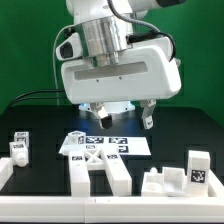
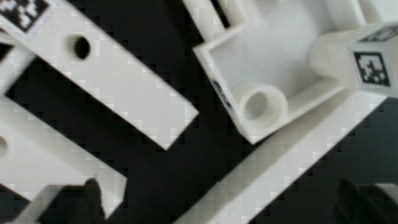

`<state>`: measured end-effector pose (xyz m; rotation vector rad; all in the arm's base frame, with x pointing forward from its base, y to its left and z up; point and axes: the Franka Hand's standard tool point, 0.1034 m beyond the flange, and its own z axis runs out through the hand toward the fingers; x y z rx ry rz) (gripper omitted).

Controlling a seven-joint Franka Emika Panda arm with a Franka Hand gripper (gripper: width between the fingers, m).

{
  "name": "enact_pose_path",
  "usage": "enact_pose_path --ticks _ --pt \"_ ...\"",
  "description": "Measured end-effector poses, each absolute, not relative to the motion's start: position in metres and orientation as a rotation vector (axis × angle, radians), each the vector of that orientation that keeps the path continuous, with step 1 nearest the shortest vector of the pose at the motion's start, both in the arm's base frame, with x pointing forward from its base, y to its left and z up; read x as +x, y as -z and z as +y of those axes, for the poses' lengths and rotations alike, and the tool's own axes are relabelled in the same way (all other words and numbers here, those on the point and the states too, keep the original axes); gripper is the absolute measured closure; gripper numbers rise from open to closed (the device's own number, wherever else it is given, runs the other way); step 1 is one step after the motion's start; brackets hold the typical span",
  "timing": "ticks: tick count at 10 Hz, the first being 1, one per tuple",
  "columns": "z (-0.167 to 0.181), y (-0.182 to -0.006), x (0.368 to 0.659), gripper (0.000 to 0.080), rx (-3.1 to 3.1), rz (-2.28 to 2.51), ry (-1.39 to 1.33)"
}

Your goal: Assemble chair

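- White plastic chair parts [image 1: 100, 172] lie mostly loose on the black counter [image 1: 40, 125], and these are the work of this task.
- In the exterior view, find the front-centre group just in front of the marker board [image 1: 100, 143]. A tagged left piece [image 1: 20, 148] stands well apart at the exterior view's left. A tagged right piece [image 1: 178, 178] stands at the exterior view's right.
- In the wrist view, note a flat slab [image 2: 89, 80] with a hole and a plate [image 2: 267, 100] with a round hole. Bare counter shows between them, so they are apart. A tagged block sits at the plate's edge; you cannot tell whether it is joined to it.
- Check the jaws: they stand spread wide and hang above the marker board and the front-centre group. They have hold of nothing and touch no part.
- Judge the progress as early, because the parts lie mostly loose. The front-centre parts lie close together, but you cannot tell whether any are mated.
- Expect the pick, alignment and insertion of loose parts to remain, beginning with a descent onto one loose part.
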<state>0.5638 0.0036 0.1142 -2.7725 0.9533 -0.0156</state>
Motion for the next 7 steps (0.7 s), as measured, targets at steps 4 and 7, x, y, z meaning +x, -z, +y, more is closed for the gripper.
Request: enact_pose_path --ticks 4,7 --pt "-0.004 -0.111 0.561 0.0151 -2.894 0.515 0.054" --pt "-0.055 -0.101 0.529 0.0151 -2.992 0.118 0.03"
